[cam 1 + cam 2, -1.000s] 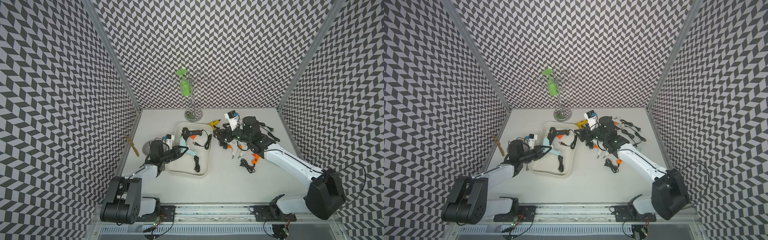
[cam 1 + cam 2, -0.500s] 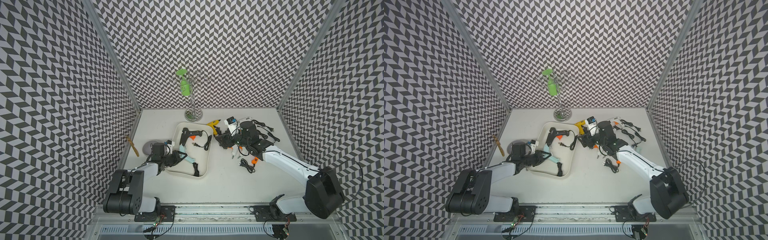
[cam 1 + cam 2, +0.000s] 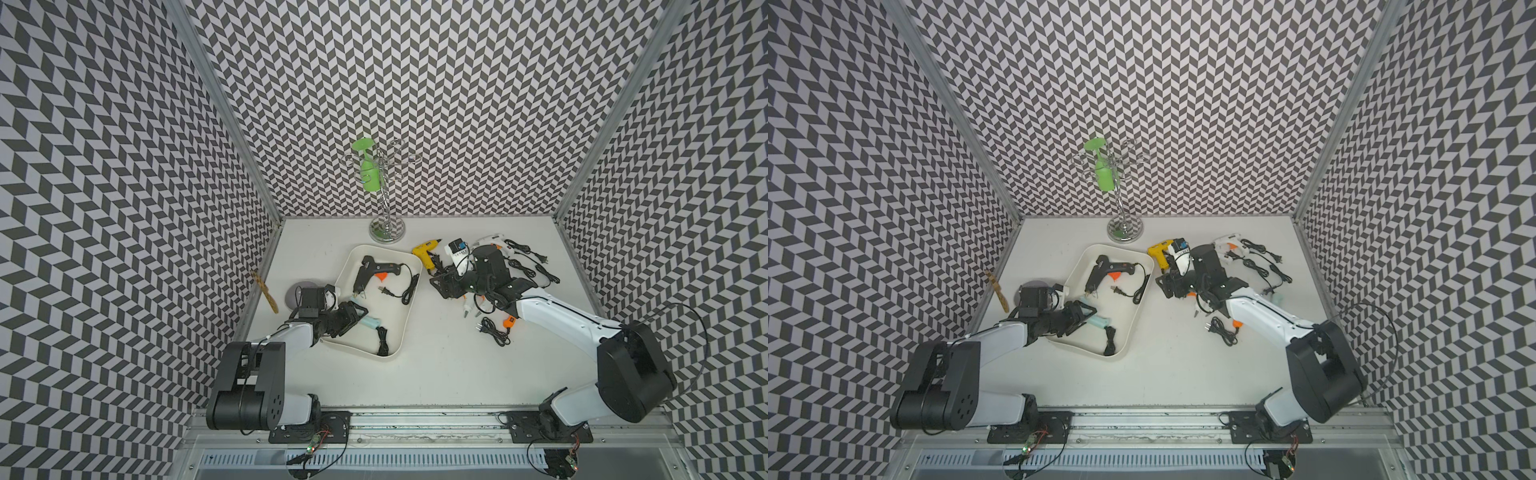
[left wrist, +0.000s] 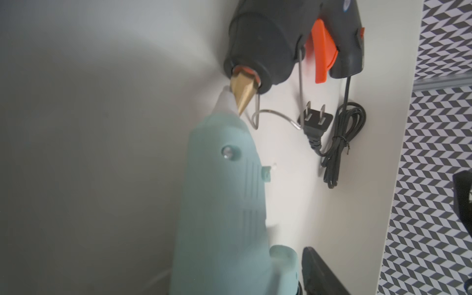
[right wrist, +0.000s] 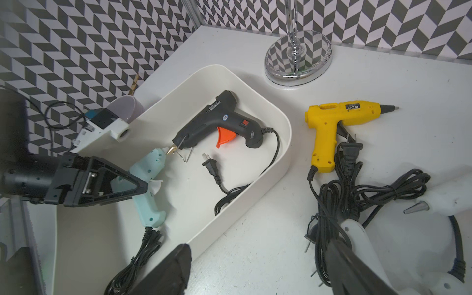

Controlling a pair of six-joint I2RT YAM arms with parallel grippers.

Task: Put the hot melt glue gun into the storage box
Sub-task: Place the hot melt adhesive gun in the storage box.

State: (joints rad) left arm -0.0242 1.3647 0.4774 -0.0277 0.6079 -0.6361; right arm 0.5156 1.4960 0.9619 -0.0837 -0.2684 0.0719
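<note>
A mint glue gun [image 5: 149,204] is being shown lying on its side inside the storage box [image 3: 388,309], in the box's near-left part, w/ its bundled cord [image 5: 138,255] trailing toward the near wall. It is being straddled by the L gripper [image 3: 360,318], whose jaws are being seen parted, a thin gap showing btwn one finger [image 4: 321,273] and the gun's grip in the L wrist view. A black glue gun [image 5: 217,120] w/ orange trigger [image 5: 223,136] is also being shown in the box, farther back, its brass nozzle [image 4: 241,99] meeting the mint gun's nose; touching or just over it cannot be told. Just outside the box's far-right corner, a yellow glue gun [image 5: 329,122] is being shown lying on the table [image 3: 436,374]. Over a tangle of black cords [image 5: 357,189] and a white glue gun [image 5: 449,196], the R gripper [image 5: 259,245] is being held w/ jaws wide apart, nothing being clamped btwn them. At the back, a chrome stand [image 3: 387,230] is being seen w/ a green cup [image 3: 370,183] hung on it.
</note>
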